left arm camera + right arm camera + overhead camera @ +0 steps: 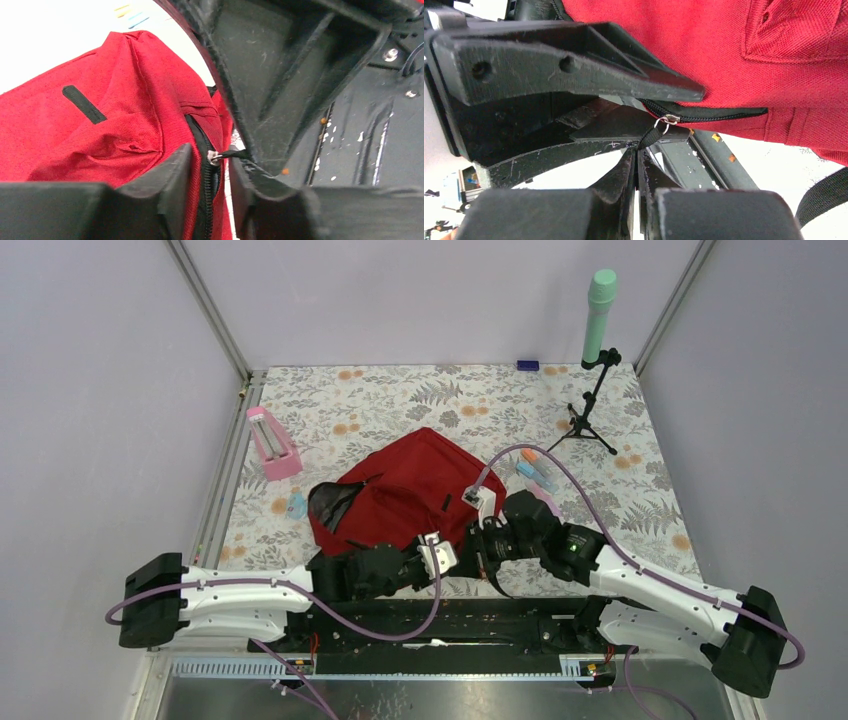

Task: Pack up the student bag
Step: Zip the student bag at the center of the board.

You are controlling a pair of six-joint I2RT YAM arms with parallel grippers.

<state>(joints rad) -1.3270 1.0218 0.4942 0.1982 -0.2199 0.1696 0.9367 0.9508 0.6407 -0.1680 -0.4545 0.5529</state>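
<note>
**Step in hand:** working the main zipper of the student bag (405,490), which lies on the counter (330,400) directly ahead of both grippers.

**Right gripper** (638,152): closed tight on the black zipper pull (651,134), with the slider just beyond its fingertips.

**Left gripper** (210,161): part open, jaws standing either side of the zipper seam (206,200), with no grip evident.

**Judgement:** the next move calls for the left gripper to pinch the fabric beside the seam as an anchor. The right gripper then draws the pull along the track, keeping it in line to avoid snagging.
</note>
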